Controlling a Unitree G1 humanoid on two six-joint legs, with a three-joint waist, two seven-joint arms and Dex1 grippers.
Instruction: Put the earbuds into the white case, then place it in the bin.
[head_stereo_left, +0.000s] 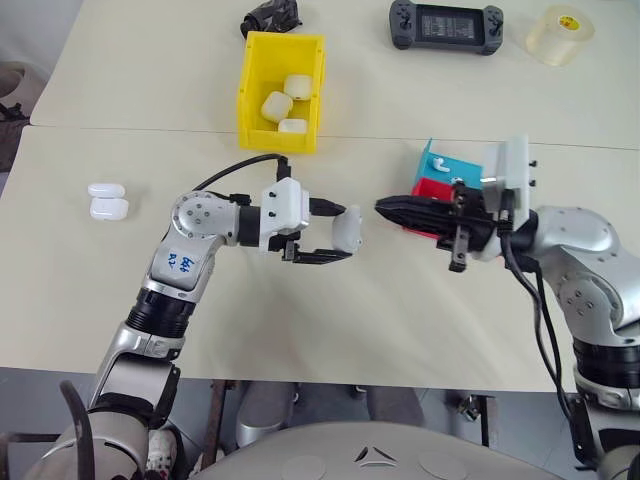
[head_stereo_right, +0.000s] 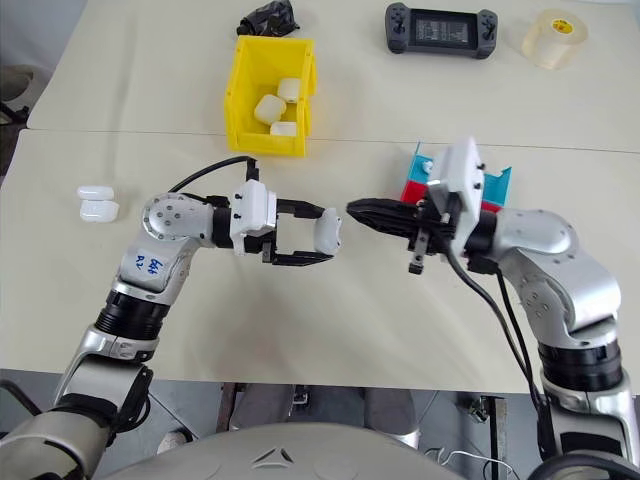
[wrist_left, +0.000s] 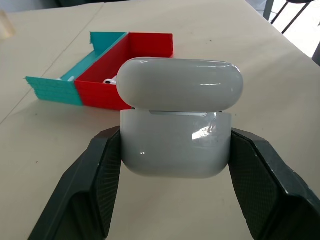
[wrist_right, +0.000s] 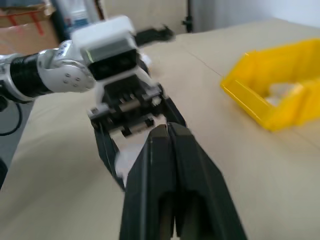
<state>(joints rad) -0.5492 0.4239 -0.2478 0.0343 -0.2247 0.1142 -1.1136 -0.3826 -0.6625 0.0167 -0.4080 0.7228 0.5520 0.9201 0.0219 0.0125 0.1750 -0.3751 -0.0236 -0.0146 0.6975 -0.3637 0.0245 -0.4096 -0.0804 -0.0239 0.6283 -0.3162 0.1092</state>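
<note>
Left eye view: my left claw (head_stereo_left: 335, 238) grasps the white case (head_stereo_left: 347, 230); my clenched right claw (head_stereo_left: 385, 206) points leftward at it.

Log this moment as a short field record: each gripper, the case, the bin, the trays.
left gripper: shut on white case, fingers on its two sides
case lid: open
right gripper: shut, tips pointing at the case
yellow bin: three white cases inside
red and blue trays: behind the right gripper
table: one more case at the left
</note>
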